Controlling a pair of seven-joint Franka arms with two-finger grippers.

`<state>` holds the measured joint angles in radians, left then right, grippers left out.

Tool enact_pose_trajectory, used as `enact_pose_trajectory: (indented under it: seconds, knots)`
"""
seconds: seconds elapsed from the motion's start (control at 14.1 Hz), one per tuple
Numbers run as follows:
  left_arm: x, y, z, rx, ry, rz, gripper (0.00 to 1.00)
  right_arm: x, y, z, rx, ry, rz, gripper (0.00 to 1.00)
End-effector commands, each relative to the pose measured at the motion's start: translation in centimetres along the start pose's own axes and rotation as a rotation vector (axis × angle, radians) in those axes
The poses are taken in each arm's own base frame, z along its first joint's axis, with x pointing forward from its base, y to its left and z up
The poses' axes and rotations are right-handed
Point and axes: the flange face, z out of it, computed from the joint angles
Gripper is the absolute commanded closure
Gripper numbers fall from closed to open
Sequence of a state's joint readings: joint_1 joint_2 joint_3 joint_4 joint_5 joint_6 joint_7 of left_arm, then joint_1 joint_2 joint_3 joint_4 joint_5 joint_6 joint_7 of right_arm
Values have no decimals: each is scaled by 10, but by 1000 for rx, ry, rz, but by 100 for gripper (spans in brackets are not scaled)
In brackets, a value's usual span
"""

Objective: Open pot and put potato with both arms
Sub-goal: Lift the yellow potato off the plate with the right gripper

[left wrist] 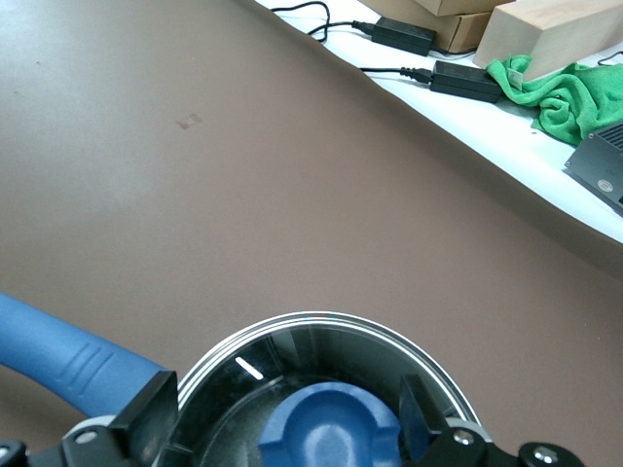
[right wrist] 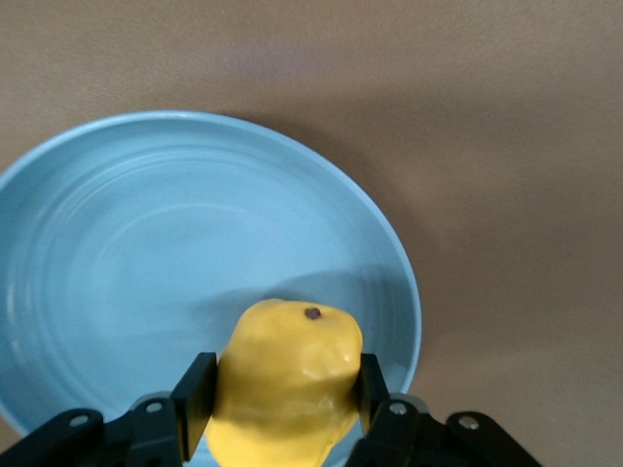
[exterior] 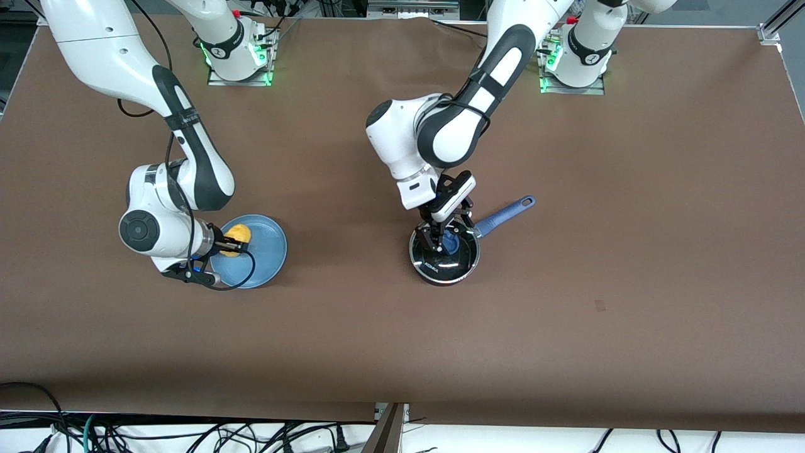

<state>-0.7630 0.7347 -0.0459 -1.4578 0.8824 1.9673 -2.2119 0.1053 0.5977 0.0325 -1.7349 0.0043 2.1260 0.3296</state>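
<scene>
The black pot (exterior: pixel 464 263) with a long blue handle (exterior: pixel 506 214) stands mid-table, its clear glass lid (left wrist: pixel 292 350) on it. My left gripper (exterior: pixel 448 238) is down over the lid. In the left wrist view its fingers (left wrist: pixel 146 418) stand wide apart on either side of the blue knob (left wrist: pixel 326 433) without touching it. My right gripper (exterior: pixel 227 243) is shut on the yellow potato (exterior: pixel 239 234) over the light-blue plate (exterior: pixel 267 251). In the right wrist view both pads press the potato (right wrist: pixel 287 375); I cannot tell whether it still rests on the plate (right wrist: pixel 146 243).
The plate lies toward the right arm's end of the table, level with the pot. A small dark mark (exterior: pixel 599 306) is on the brown table cover. Off the table edge lie power adapters (left wrist: pixel 467 76), a green cloth (left wrist: pixel 555 92) and cables.
</scene>
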Motion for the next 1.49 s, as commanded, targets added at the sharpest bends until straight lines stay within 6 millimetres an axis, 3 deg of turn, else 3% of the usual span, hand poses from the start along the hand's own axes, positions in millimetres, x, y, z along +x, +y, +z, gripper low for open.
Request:
enact_pose_trajectory:
  seconds: [0.0, 0.28, 0.71, 0.78, 0.92, 1.21, 1.35, 1.42]
  knots:
    - [-18, 10, 6, -6, 48, -47, 0, 7, -12, -40, -1, -47, 19, 37]
    - [-28, 9, 8, -12, 74, -63, 0, 0, -15, -110, -22, -97, 22, 37]
    - [-56, 13, 39, 12, 148, -77, 0, -51, 1, -225, -52, -149, 4, 35]
    - [-55, 13, 40, 14, 148, -78, 0, -56, -1, -235, -47, -138, -7, 35]
    - [-57, 13, 40, 15, 146, -77, 0, -67, -23, -235, -61, -141, -40, 35]
    - [-73, 4, 55, 35, 155, -51, 1, -71, -27, -237, -59, -150, -17, 35]
    - [-84, -2, 68, 46, 174, -28, 9, -71, -27, -237, -60, -149, -23, 35]
    - [-87, -2, 66, 41, 175, -25, 16, -70, -27, -236, -59, -149, -30, 35]
